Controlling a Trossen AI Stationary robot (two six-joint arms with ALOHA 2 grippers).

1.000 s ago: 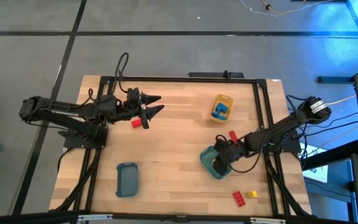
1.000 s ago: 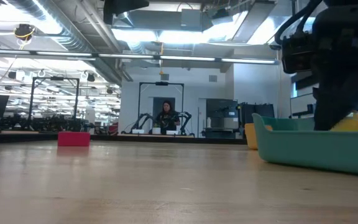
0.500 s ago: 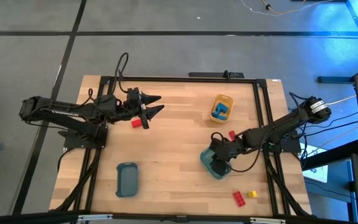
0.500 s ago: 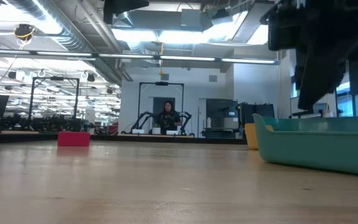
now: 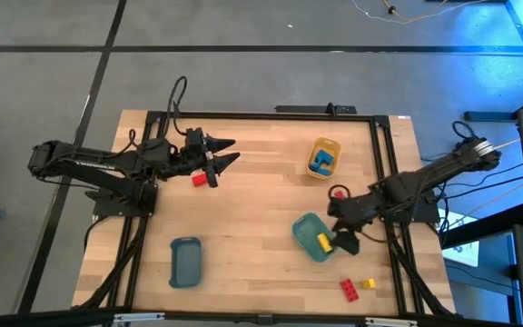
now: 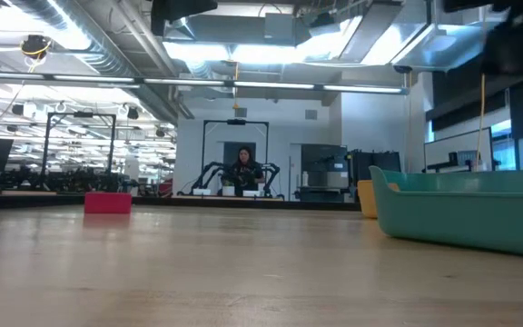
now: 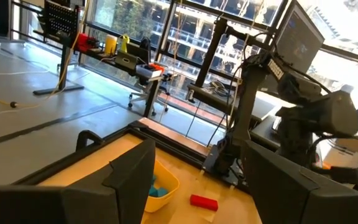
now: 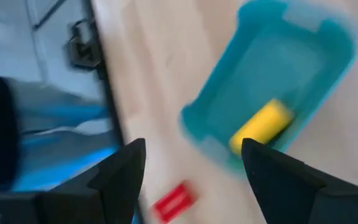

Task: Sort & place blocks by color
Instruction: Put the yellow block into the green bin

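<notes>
From above, my right gripper (image 5: 341, 238), jaws spread and empty, sits beside the rounded teal plastic tray (image 5: 309, 238) holding a small yellow brick (image 5: 321, 241); the red brick (image 5: 347, 289) and yellow brick (image 5: 368, 284) lie nearest it, toward the table's front edge; my left gripper (image 5: 228, 152), open, empty, waits by another red brick (image 5: 199, 179); right wrist view: fingers (image 8: 120, 174) gape over the tray.

teal tray (image 6: 466, 211) cut off, right wrist view blurred

Right claw (image 5: 342, 234): no longer down inside the teal tray (image 5: 303, 228); now beside the tray's right edge, fingers spread, empty.
Yellow block (image 5: 323, 241): earlier hidden under the claw, now lies exposed in the teal tray, released.
Low view: dark mass of the right arm gone from above the tray; only a corner remains at upper right.
</notes>
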